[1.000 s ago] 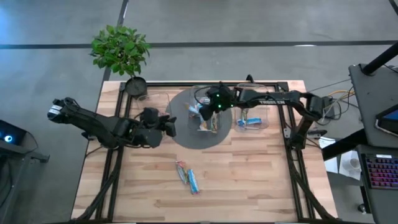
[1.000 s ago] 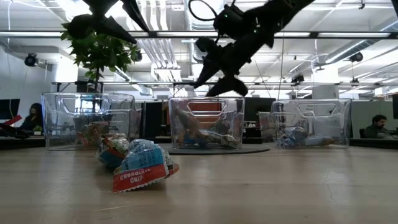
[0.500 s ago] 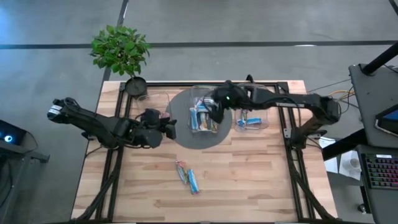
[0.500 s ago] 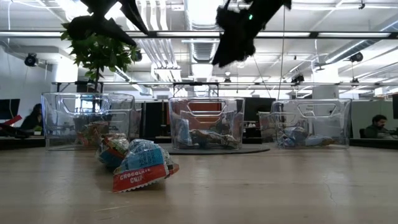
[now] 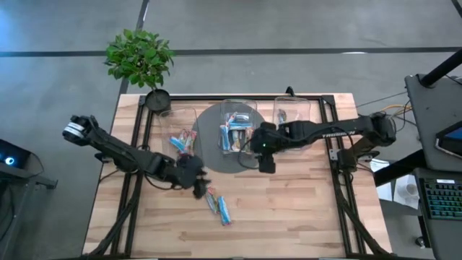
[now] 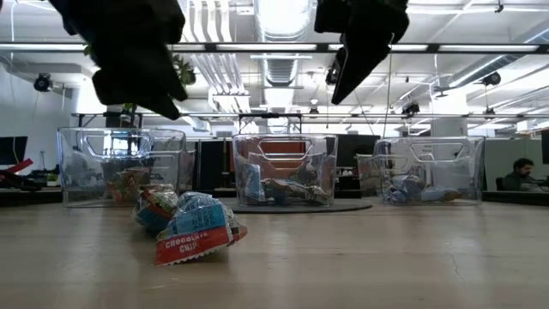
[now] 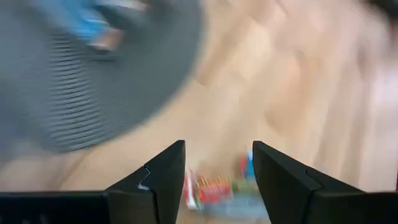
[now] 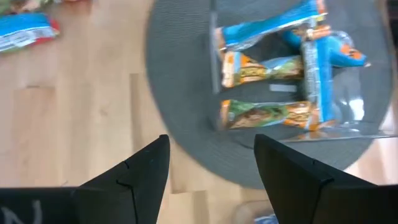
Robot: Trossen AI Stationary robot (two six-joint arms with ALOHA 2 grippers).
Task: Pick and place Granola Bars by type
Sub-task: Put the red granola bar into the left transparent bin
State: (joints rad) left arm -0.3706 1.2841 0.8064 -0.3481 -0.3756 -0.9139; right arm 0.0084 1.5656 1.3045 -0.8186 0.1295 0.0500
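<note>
Granola Bars loose: a few, mid-bench toward the near edge, unsorted.
Granola Bars sorted: several in middle bin; some in left bin and right bin along the far edge.
Left end effector: released, empty, just beside loose bars.
Right end effector: released, empty, near middle bin.
Progress: mostly done, judging by the few bars left.

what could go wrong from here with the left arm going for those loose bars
1. The granola bars left on the table lie pressed together, so the open left gripper above them may grab two types at once or push one aside.
2. The right gripper, open and empty, hangs beside the middle bin; if both arms move toward the loose bars, they could crowd each other.
</note>
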